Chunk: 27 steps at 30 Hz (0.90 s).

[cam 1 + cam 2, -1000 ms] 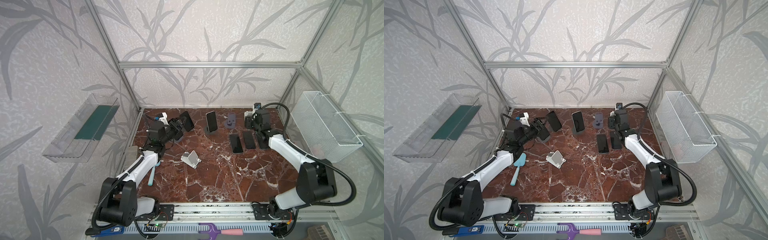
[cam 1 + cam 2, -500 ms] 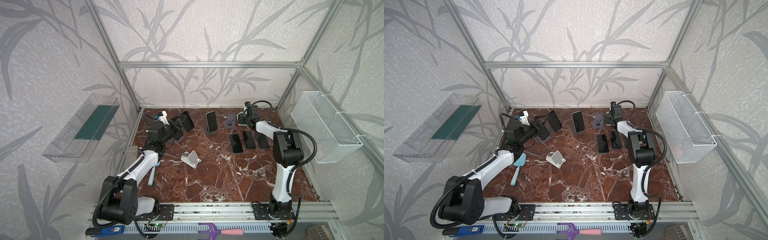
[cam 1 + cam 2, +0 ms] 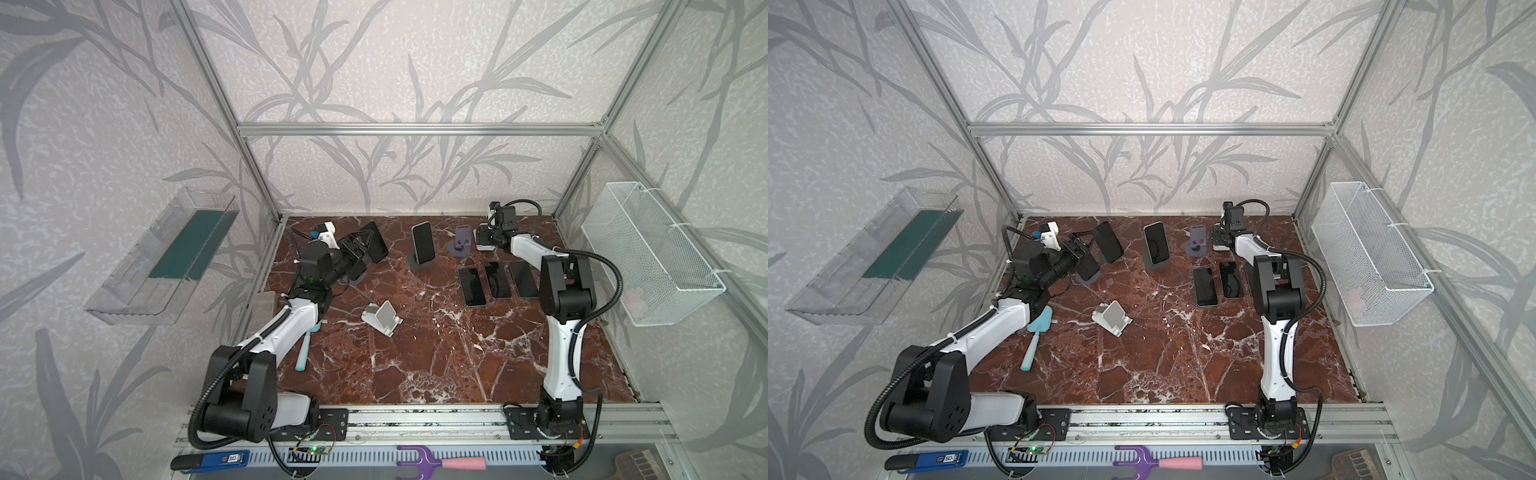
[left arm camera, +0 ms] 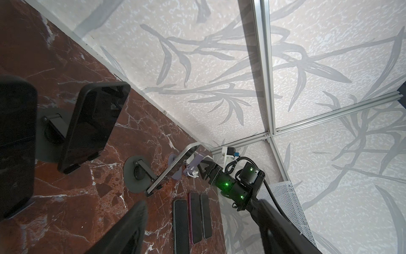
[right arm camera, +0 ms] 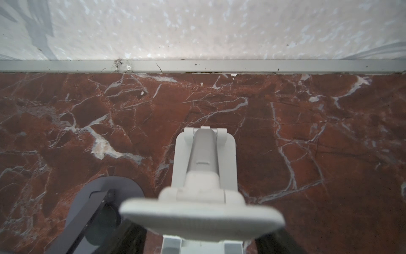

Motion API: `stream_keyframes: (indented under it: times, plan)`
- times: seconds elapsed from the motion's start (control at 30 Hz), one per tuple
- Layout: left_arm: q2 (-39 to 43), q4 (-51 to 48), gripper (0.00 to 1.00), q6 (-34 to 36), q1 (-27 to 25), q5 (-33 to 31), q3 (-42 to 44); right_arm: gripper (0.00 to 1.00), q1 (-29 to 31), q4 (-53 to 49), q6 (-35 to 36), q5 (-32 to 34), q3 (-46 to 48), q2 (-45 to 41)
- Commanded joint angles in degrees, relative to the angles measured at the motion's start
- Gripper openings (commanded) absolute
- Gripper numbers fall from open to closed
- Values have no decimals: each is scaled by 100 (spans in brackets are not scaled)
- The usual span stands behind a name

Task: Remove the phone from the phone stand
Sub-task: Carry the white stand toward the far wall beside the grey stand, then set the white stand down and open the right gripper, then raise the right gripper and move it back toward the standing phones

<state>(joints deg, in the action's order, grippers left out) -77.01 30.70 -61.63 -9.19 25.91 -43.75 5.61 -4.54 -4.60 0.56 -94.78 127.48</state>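
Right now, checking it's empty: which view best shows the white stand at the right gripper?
Right wrist: the white stand shows large, centred, no phone visible on it. Both top views show it tiny at the back; the left wrist catches slivers behind the lilac stand.

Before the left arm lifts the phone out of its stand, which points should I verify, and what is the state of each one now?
1. The black phone sits in its dark round-based stand: ok, not yet removed.
2. The left gripper holds this phone firmly: cannot tell; no view shows the contact.
3. Room around this gripper: not ok; a second black propped-up phone leans close beside it.
4. The right gripper is out of the way: ok; it is at the empty white plastic stand, on the other side.
5. Spot to lay the phone: ok; bare red-brown marble tabletop shows in front of three dark phones lying flat.
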Motion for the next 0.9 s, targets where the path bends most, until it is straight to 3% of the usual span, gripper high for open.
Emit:
stream_keyframes:
  times: [0.0, 0.2, 0.27, 0.33, 0.43, 0.6, 0.7, 0.73, 0.77, 0.83, 0.87]
  plan:
    - [11, 233, 79, -78, 14, 116, 16, 85, -16, -127, -22, -55, -31, -35]
    - [-21, 256, 79, -82, 7, 141, 20, 92, -8, -303, -318, 49, -105, -472]
    - [-4, 250, 79, -32, 5, 137, 15, 100, 32, -324, -415, 335, 29, -774]
    - [10, 218, 79, 1, 14, 131, -8, 99, 86, -536, -694, 618, 164, -1199]
    - [-6, 217, 80, 10, 22, 209, -55, 99, 346, -178, -1209, 754, 877, -2156]
    - [71, 26, 81, 249, 14, 105, -72, 99, 1100, 527, -1377, 981, 2202, -3556]
    - [102, -45, 81, 335, 14, 43, -73, 99, 1682, 1408, -1944, 1794, 3184, -4139]
    - [108, -43, 81, 335, 16, 42, -81, 99, 1715, 1551, -2051, 1429, 3457, -4337]
    - [108, -46, 81, 321, 13, 49, -75, 93, 1700, 1856, -2060, 800, 3797, -4536]
    - [108, -38, 81, 283, 14, 72, -77, 67, 1670, 2760, -2228, -373, 4503, -4928]
    - [115, -65, 81, 258, 14, 52, -88, 60, 1704, 2715, -2423, -634, 4552, -5055]
